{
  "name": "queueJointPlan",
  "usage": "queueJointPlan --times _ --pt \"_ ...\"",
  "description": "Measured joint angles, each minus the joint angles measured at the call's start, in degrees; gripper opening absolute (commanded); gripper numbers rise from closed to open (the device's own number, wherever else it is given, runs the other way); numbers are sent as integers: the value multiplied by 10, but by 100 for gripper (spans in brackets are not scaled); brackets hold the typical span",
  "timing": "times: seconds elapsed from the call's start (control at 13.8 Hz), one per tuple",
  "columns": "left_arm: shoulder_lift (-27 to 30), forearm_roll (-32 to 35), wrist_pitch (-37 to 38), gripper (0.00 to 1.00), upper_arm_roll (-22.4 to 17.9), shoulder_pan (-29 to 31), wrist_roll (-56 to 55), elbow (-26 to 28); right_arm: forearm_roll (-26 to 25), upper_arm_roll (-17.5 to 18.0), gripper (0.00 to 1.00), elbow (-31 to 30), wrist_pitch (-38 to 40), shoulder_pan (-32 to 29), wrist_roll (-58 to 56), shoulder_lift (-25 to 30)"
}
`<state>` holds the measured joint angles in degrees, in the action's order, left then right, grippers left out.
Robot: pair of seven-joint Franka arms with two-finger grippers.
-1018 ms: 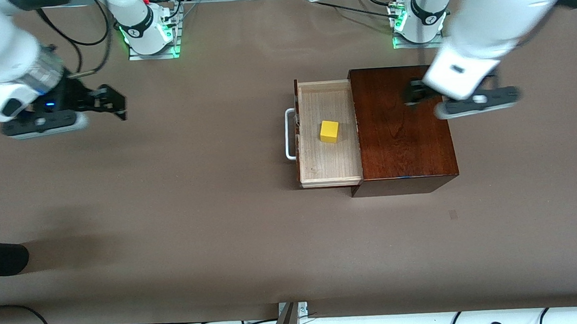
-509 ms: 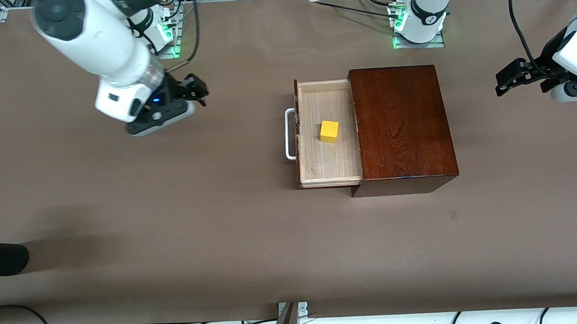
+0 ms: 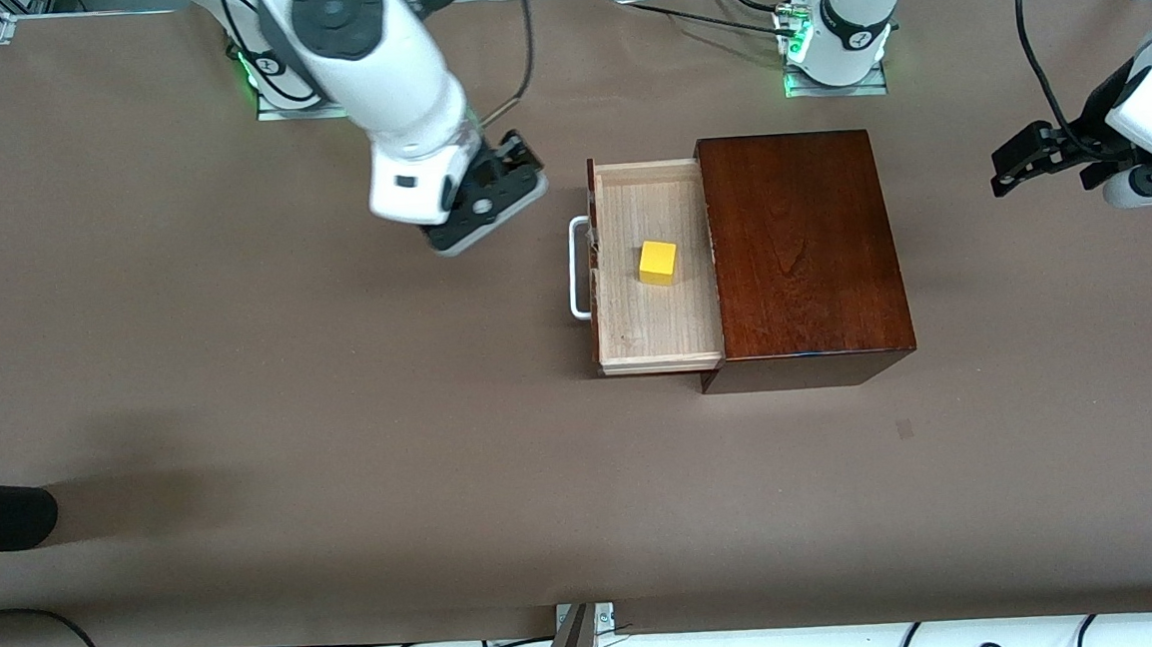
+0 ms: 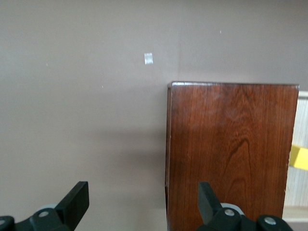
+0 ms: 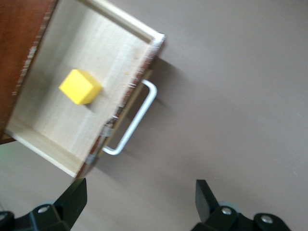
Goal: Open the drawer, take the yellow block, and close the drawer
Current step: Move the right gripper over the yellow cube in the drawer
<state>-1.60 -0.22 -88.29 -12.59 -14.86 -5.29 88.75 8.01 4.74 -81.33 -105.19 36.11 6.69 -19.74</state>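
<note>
Since the earlier frames, the right pincer [image 3: 516, 157] has travelled from the upper left of the front view to upper centre and now hangs over the bare counter [image 3: 339, 378] beside the white handle [image 3: 578, 268], its fingers [image 5: 72, 199] spread wide and holding nothing. Over the same interval the left pincer [image 3: 1011, 165] has withdrawn from above the mahogany box [image 3: 802, 250] to the right edge of the frame, where it waits over the counter, fingers [image 4: 77, 199] likewise spread. Positions of the drawer [image 3: 656, 329] and the yellow block [image 3: 658, 262] are unchanged: the drawer stands pulled out, and the block rests on its pale wooden floor near the middle, touching no wall.
</note>
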Motion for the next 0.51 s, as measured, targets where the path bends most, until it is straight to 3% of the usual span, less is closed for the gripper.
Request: queueJointPlan --times 0.51 --pt "-5 0 -40 100 0 9 0 -2 0 4 100 15 -124 64 -5 -74"
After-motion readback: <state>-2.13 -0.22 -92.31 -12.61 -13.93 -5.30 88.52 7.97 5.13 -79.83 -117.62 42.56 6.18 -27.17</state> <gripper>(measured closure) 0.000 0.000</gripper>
